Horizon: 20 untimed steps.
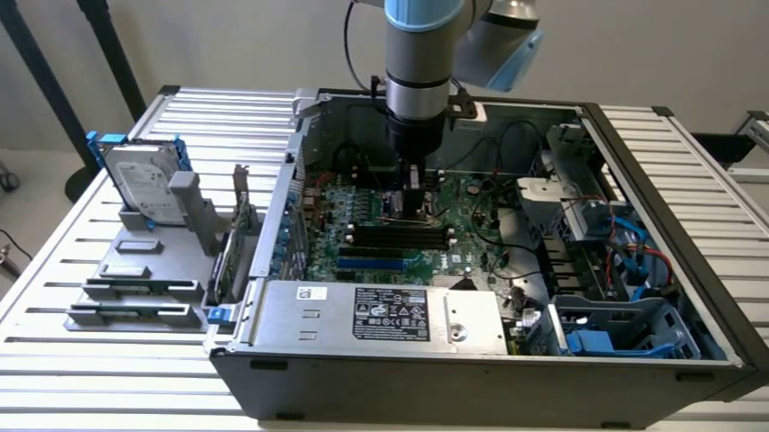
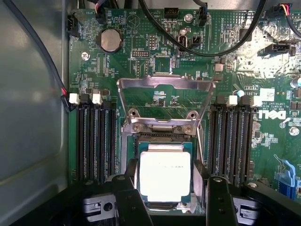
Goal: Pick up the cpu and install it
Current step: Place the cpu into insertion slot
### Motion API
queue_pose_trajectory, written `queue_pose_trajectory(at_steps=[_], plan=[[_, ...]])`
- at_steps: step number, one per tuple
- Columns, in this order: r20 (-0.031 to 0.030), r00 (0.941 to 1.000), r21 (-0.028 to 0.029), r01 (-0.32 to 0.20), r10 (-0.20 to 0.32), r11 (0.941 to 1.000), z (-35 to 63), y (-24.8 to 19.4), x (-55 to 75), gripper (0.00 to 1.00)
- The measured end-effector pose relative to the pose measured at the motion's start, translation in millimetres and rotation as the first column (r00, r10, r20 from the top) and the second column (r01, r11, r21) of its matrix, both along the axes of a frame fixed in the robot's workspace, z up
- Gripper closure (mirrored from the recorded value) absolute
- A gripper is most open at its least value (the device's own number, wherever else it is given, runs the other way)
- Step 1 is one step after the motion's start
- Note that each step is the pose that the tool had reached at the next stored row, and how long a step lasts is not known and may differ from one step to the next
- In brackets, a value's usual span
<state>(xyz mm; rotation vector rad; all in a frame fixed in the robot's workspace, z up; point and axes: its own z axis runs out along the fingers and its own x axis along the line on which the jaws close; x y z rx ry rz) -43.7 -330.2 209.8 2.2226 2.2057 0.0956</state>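
The cpu (image 2: 164, 176), a flat square chip with a pale metal top and a green rim, lies level at the motherboard's socket (image 2: 164, 137). My gripper (image 2: 165, 175) straddles it, and its black fingers (image 2: 132, 172) press against two opposite edges of the chip. Beyond the chip, the socket's silver load plate (image 2: 164, 92) stands swung open. In the exterior view my gripper (image 1: 410, 205) reaches straight down into the open computer case (image 1: 655, 171), low over the green motherboard (image 1: 463, 202). Whether the chip rests fully in the socket cannot be told.
Black memory slots (image 2: 94, 141) and more memory slots (image 2: 233, 141) flank the socket closely. Black cables (image 2: 207, 49) loop across the board. The power supply (image 1: 384, 315) fills the case's near side. Outside, a hard drive in a blue frame (image 1: 142, 184) stands on a grey rack (image 1: 132, 288).
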Motion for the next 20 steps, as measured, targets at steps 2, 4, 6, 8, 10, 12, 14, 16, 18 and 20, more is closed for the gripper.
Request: queue_pose_trajectory(at_steps=[2,4,6,8,10,12,14,16,18,20], plan=[[0.0000,1.0000,-0.0001,0.003,-0.003,1.0000,-1.0,0.0,0.2,0.45],[0.0000,1.0000,0.0000,0.004,-0.004,1.0000,-2.5,0.0,0.2,0.45],[0.0000,1.0000,-0.0001,0.005,-0.005,1.0000,-4.0,0.0,0.2,0.45],[0.0000,1.0000,-0.0001,0.008,-0.008,1.0000,-5.3,0.2,0.3,0.45],[0.0000,0.9999,-0.0001,0.013,-0.013,0.9999,-6.3,0.7,0.2,0.45],[0.0000,0.9998,-0.0001,0.019,-0.019,0.9998,-7.1,1.2,0.2,0.45],[0.0000,0.9997,0.0000,0.025,-0.025,0.9997,-7.7,1.7,0.2,0.45],[0.0000,0.9996,-0.0001,0.029,-0.029,0.9996,-8.1,2.1,0.3,0.45],[0.0000,0.9995,-0.0001,0.032,-0.032,0.9995,-8.8,2.4,0.2,0.45],[-0.0001,0.9994,-0.0002,0.034,-0.034,0.9994,-9.6,3.0,0.2,0.45]])
